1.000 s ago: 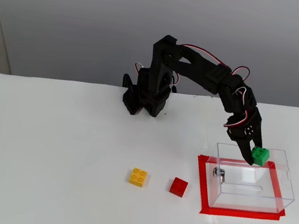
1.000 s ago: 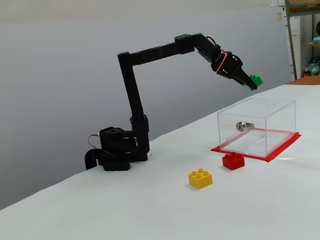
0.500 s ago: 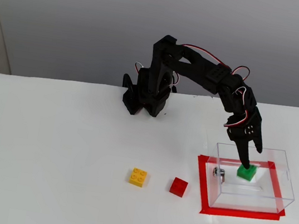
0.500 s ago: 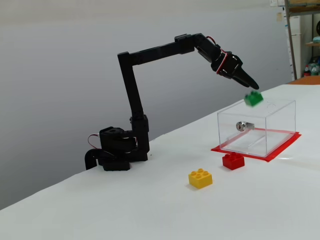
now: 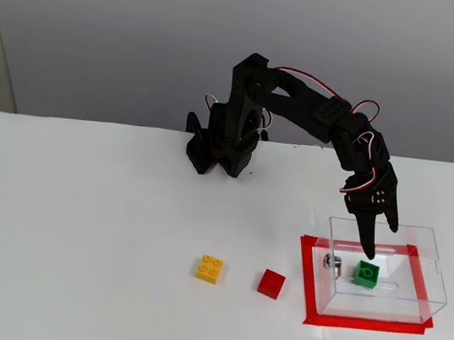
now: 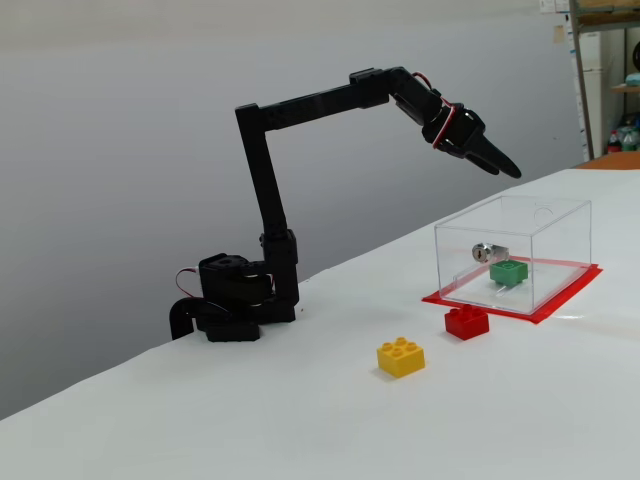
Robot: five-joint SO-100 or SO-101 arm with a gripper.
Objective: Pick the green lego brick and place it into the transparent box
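The green lego brick (image 5: 367,274) lies on the floor of the transparent box (image 5: 431,265), studs up, free of the gripper; it also shows through the clear wall in the other fixed view (image 6: 509,271). The box (image 6: 545,216) stands on a rectangle of red tape (image 5: 306,276). My black gripper (image 5: 381,243) hangs above the box's open top, over the brick, with its fingers pointing down. In a fixed view the gripper (image 6: 507,170) is clearly above the rim. The jaws stand slightly apart and hold nothing.
A yellow studded brick (image 5: 210,268) and a red brick (image 5: 271,284) lie on the white table to the left of the box. A small metal fitting (image 5: 333,263) sits on the box's left wall. The arm's base (image 5: 217,147) stands at the table's far edge.
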